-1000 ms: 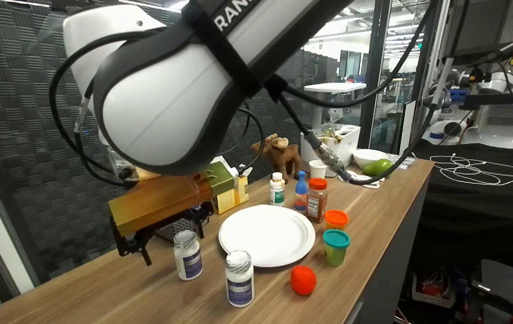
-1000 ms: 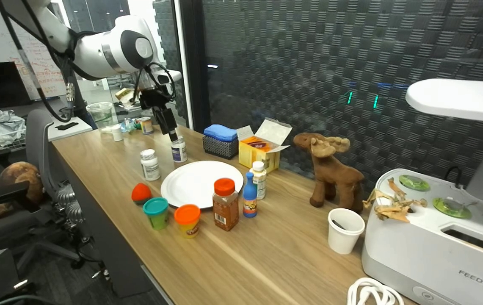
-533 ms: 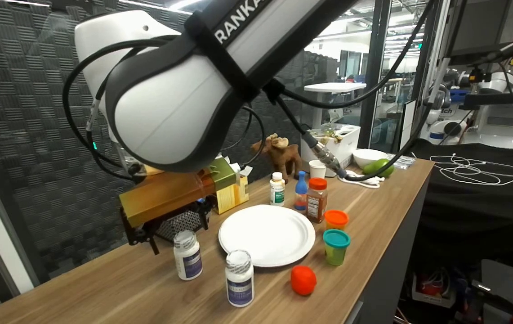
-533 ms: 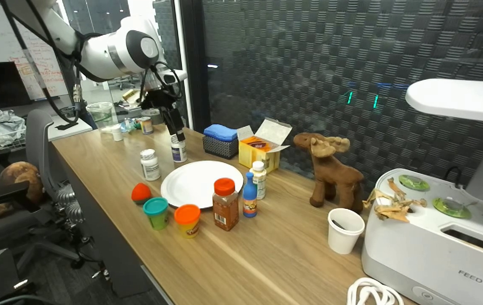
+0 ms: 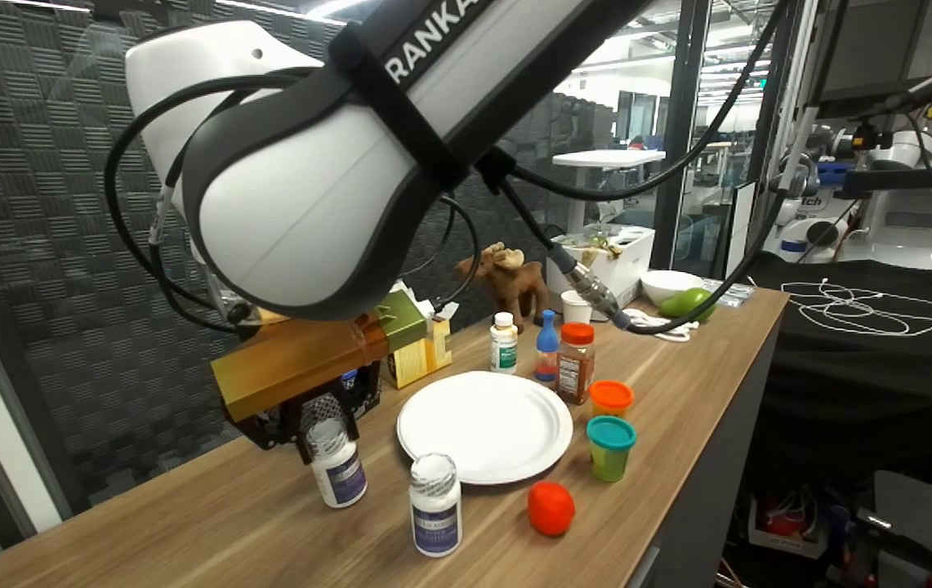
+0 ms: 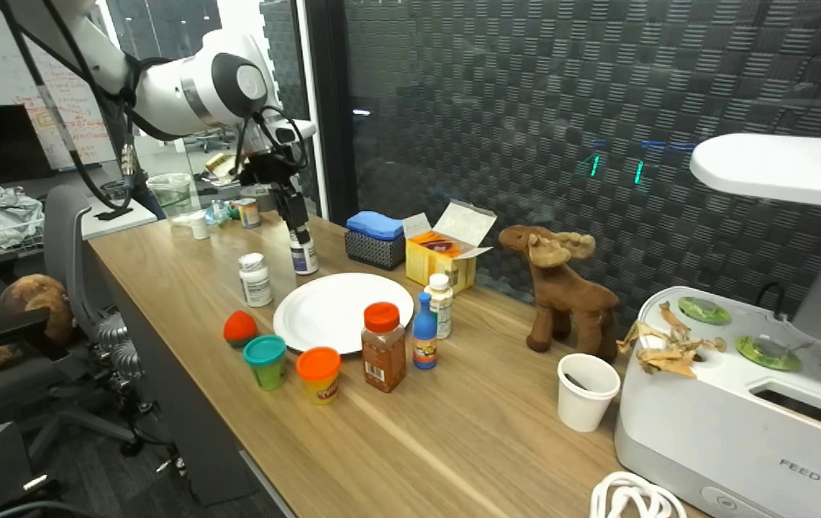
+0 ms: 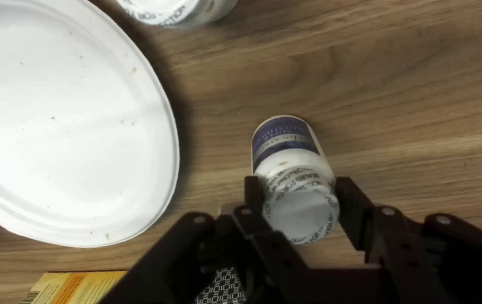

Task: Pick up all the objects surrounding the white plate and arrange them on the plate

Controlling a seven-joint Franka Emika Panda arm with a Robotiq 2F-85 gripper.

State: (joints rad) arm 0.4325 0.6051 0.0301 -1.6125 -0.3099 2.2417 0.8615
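My gripper has its fingers against both sides of the capped top of a white pill bottle with a purple label. The bottle leans slightly in an exterior view, its base at the table. The white plate lies bare beside it. A second pill bottle stands at the plate's edge. Around the plate are the orange ball, the teal-lidded cup, the orange-lidded cup, the red-capped spice jar, a blue bottle and a green-labelled white bottle.
An open yellow box and a blue-topped mesh box stand by the dark wall, close behind the gripper. Farther along are a brown moose figure, a white paper cup and a white bowl.
The gripper first came toward the plate side and over the pill bottle. Its jaws then closed around the bottle's top, and the bottle tipped slightly. The other objects stayed where they were.
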